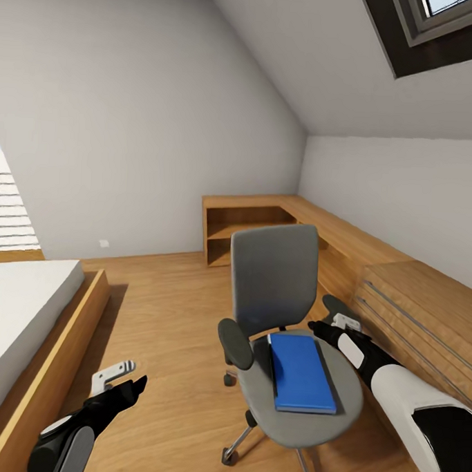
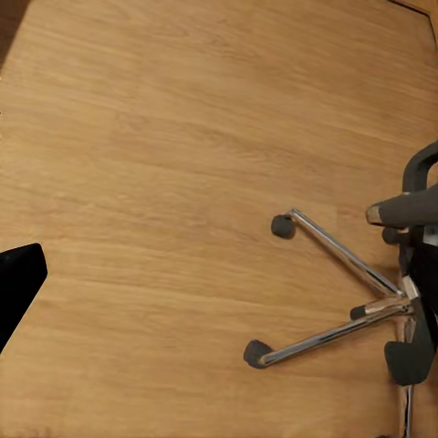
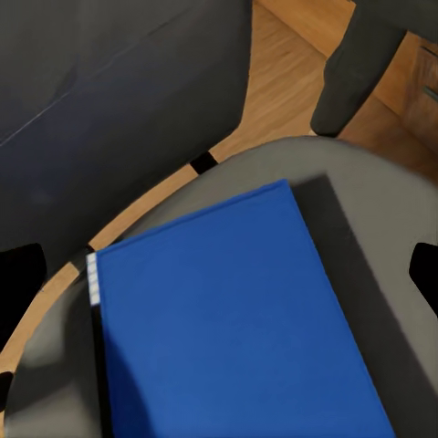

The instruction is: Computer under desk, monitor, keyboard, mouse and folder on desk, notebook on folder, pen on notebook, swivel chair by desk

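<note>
The swivel chair stands mid-floor with its grey seat facing me. Flat on the seat lies the blue folder, black spine to the left. My right gripper hovers open just above the seat's right rear, by the armrest; in the right wrist view the folder lies between its spread fingertips. My left gripper hangs open and empty over bare floor left of the chair, looking down at the star base. The desk, computer, monitor, keyboard, mouse, notebook and pen are out of view.
A wood-framed bed fills the left side. A low wooden shelf unit runs along the far wall into a chest of drawers close on the right. A roof window is overhead. Open plank floor lies between bed and chair.
</note>
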Robot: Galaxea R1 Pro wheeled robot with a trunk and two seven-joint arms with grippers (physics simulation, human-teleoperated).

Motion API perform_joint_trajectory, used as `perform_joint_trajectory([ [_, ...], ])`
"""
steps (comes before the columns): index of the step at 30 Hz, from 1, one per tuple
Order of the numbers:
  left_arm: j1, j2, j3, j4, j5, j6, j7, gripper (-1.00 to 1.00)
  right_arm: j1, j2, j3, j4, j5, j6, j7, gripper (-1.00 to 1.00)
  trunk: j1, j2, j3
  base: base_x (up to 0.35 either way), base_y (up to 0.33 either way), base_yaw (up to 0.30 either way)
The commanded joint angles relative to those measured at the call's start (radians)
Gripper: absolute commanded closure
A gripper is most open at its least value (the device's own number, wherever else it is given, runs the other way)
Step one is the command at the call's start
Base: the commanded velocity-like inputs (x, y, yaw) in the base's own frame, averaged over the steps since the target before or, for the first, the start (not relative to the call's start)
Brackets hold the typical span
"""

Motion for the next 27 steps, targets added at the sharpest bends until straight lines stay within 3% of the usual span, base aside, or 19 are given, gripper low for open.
perform_joint_trajectory([
  [1, -0.001, -0.001, 0.001, -0.001, 0.011, 0.004, 0.007, -1.0, -0.001, -0.001, 0.007, 0.0, -0.006, 0.004, -0.001, -1.0, 0.004, -0.008, -0.004, 0.0, 0.0, 0.0],
  [20, -0.001, -0.001, 0.003, -0.003, 0.012, 0.002, 0.006, -1.0, 0.0, -0.002, 0.007, 0.004, -0.006, 0.0, 0.001, -1.0, 0.077, -0.141, -0.064, 0.0, 0.0, 0.0],
  [27, -0.001, -0.001, 0.003, -0.003, 0.012, 0.001, 0.006, -1.0, 0.001, -0.001, 0.008, 0.006, -0.005, -0.034, -0.002, -1.0, 0.104, -0.19, -0.086, 0.0, 0.0, 0.0],
])
